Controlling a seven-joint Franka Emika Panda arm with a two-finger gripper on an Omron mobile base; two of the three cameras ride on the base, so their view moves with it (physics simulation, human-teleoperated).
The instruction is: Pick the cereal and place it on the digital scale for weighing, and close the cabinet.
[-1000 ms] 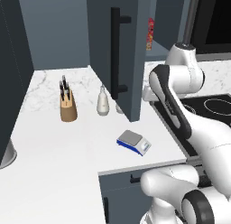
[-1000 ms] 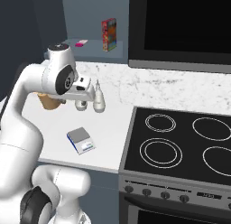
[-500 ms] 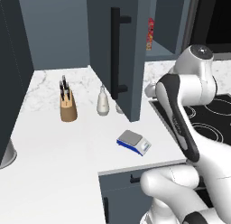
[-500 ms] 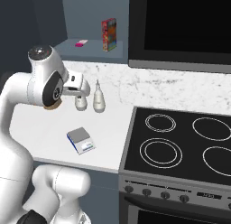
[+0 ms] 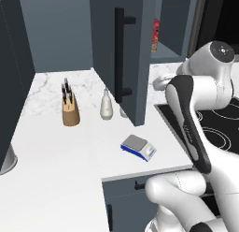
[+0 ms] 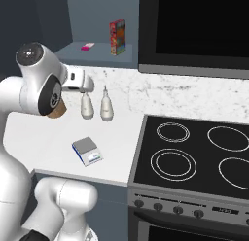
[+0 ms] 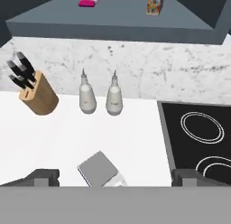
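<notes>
The cereal (image 6: pixel 117 37) is a small red speckled box standing upright on the open cabinet's shelf (image 6: pixel 92 54), also visible at the top of the hand view as the cereal (image 7: pixel 155 2). The cabinet door (image 5: pixel 105 44) stands swung open with its black bar handle (image 5: pixel 120 53). The blue digital scale (image 5: pixel 138 147) lies near the counter's front edge, below my hand as the scale (image 7: pixel 100 169). My gripper (image 6: pixel 86 84) hangs above the counter, well below and short of the shelf. Its fingertips (image 7: pixel 43 175) are wide apart, so the gripper (image 7: pixel 116 177) is open and holds nothing.
A wooden knife block (image 7: pixel 38 97) and two white bottles (image 7: pixel 87 99) (image 7: pixel 114 98) stand by the marble backsplash. A pink item (image 7: pixel 89 1) lies on the shelf left of the cereal. A black stovetop (image 6: pixel 194 152) is to the right, with a dark oven (image 6: pixel 194 28) above.
My arm's upper joints have drawn back and a little upward, carrying the hand slightly higher. The cereal, scale and cabinet door have not moved.
</notes>
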